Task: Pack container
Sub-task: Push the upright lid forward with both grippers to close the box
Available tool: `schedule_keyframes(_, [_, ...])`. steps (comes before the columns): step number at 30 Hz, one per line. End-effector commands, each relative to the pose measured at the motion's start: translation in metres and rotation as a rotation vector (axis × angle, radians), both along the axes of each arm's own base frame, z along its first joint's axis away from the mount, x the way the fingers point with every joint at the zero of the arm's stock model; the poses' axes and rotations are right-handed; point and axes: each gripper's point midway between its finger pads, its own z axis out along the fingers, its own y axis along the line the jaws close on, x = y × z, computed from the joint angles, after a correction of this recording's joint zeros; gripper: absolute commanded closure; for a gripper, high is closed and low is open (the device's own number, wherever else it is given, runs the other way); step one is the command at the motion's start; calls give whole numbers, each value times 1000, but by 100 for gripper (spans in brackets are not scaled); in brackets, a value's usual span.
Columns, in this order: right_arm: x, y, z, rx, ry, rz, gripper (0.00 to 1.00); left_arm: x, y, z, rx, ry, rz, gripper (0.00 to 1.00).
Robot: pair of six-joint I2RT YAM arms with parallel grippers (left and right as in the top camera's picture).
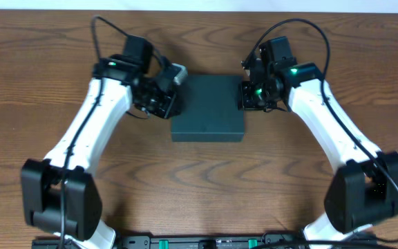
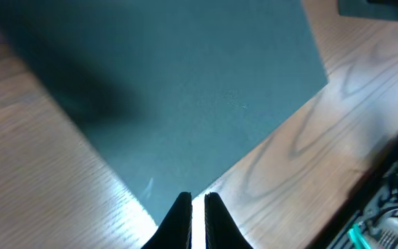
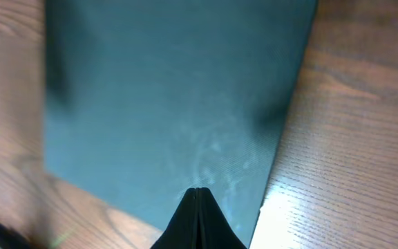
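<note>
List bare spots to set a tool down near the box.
Free: table in front of the container, and the far strip behind it. Crowded: both its sides, where the left gripper and right gripper sit at its edges.

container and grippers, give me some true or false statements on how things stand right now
1. The container is closed, its top flat. True.
2. The left gripper is at the container's left side and the right gripper at its right side. True.
3. The right gripper's jaws are spread wide. False: they are pressed together.
4. A hand tool lies on the container. False: its top is bare.
5. The container sits on a wooden table. True.
</note>
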Motion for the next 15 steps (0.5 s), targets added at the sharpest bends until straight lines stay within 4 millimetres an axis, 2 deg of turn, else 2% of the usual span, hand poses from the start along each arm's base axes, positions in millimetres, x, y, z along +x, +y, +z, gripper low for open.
schedule_keyframes(1, [-5,0,-26,-28,67,21,99,1,3,-28,110,20,-26,94])
schedule_keyframes(6, [-9,0,-51,-47,137,22,99,0,3,-69,165,107,-39,94])
schedule_keyframes(11, [-11,1,-57,-42,162,26,99,-6,6,-107,198,214,-39,94])
schedule_keyframes(13, [-12,2,-51,-29,155,26,99,-9,7,-109,203,230,-38,94])
schedule_keyframes(15, [-7,1,-41,-19,118,21,99,-7,8,-101,200,222,-29,94])
